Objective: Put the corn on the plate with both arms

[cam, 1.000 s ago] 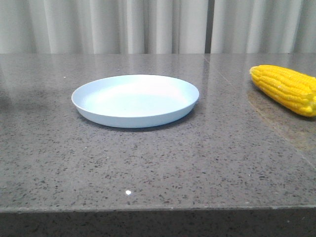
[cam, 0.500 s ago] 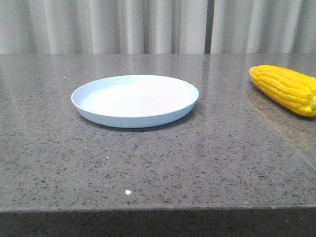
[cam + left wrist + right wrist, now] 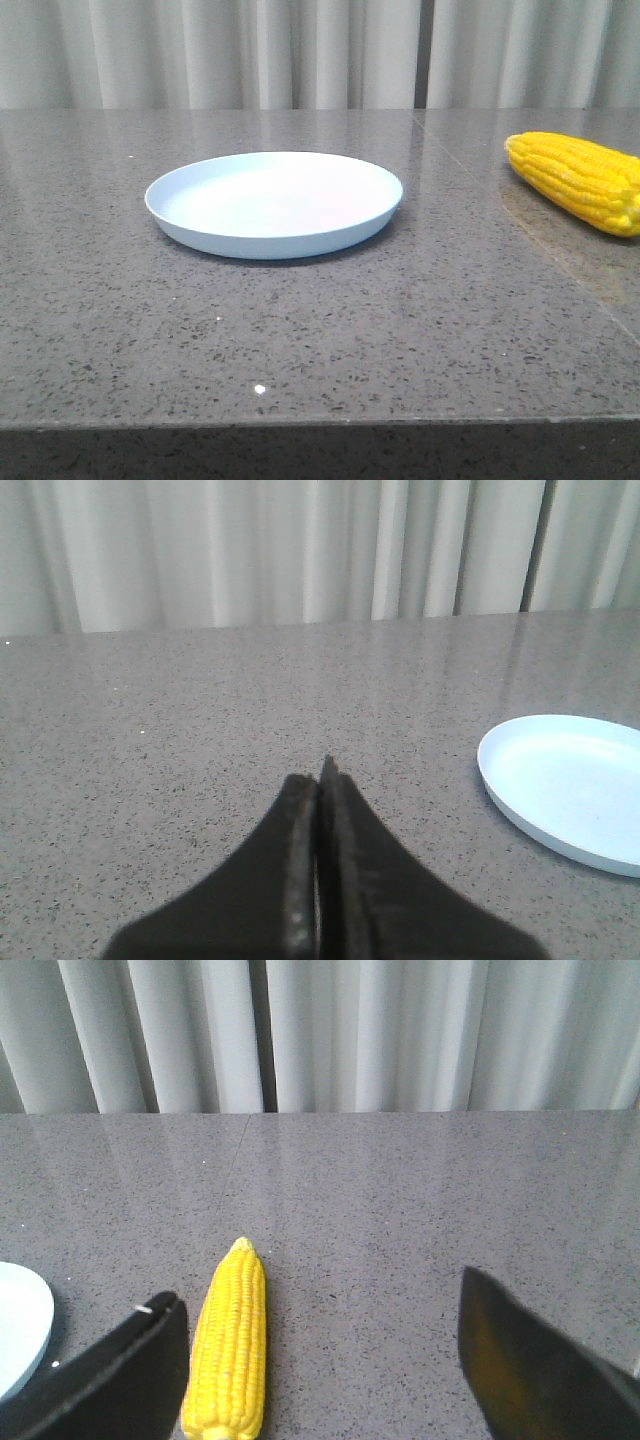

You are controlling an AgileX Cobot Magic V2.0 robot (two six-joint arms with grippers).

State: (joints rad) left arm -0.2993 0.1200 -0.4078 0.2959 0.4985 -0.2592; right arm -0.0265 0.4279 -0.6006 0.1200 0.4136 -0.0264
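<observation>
- Front: neither gripper in shot; corn [image 3: 580, 180] at 3 o'clock of plate [image 3: 273, 204], well apart.
- L wrist: left gripper [image 3: 320, 780] pinched closed, empty, can't help till opened.
- R wrist: right gripper [image 3: 320, 1345] wide, corn [image 3: 230, 1345] off-centre by one finger; risk nudging, rolling it.

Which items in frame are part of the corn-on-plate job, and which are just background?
Job items:
- bright yellow husked corn cob, lying on the table to the right of the plate
- round pale blue plastic-looking plate, nothing on it
- left gripper, shut, empty
- right gripper, open, the corn near its one finger

Background:
- speckled grey stone table
- pale pleated curtain
</observation>
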